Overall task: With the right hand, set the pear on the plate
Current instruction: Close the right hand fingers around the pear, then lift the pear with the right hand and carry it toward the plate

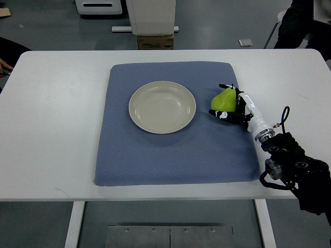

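Note:
A green pear sits on the blue mat just right of the cream plate. My right hand reaches in from the lower right, and its black fingers curl around the pear from both sides. The pear is about a hand's width from the plate's right rim. The plate holds nothing. My left arm does not show.
The blue mat covers the middle of a white table. Beyond the far edge stand a cardboard box and white equipment on a grey floor. A dark shape shows at the top right.

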Available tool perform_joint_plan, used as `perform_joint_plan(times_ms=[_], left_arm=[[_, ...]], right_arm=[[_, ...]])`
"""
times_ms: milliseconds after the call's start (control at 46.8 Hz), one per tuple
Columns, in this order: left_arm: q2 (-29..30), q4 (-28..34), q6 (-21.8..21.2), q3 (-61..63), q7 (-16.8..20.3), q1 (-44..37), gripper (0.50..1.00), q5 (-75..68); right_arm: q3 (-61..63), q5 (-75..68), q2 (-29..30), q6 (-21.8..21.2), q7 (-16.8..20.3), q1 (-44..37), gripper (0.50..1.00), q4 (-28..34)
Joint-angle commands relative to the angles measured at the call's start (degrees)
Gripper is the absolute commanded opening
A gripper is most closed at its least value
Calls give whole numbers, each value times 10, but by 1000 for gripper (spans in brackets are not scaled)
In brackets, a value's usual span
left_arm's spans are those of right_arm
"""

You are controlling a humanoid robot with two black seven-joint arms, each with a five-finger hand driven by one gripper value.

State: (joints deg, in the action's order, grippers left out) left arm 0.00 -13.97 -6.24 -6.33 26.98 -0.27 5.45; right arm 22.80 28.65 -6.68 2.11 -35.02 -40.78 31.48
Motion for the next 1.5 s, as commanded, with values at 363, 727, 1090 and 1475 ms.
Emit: perform_joint_plan(times_ms=[363, 727, 1090, 1475], left_arm=[[0, 0, 0, 0, 0, 0, 1000, 0], [0, 0, 0, 0, 0, 0, 1000, 0], [0, 0, 0, 0, 0, 0, 1000, 0], [0, 0, 0, 0, 0, 0, 1000, 0]], right_arm=[[-38, -5, -1, -6, 0, -4, 500, 2], [-37, -7, -8, -7, 0, -45, 500, 5], [-41, -7, -7, -11, 0, -99, 500, 8], [-64, -7, 4, -31, 0, -150, 500, 11]])
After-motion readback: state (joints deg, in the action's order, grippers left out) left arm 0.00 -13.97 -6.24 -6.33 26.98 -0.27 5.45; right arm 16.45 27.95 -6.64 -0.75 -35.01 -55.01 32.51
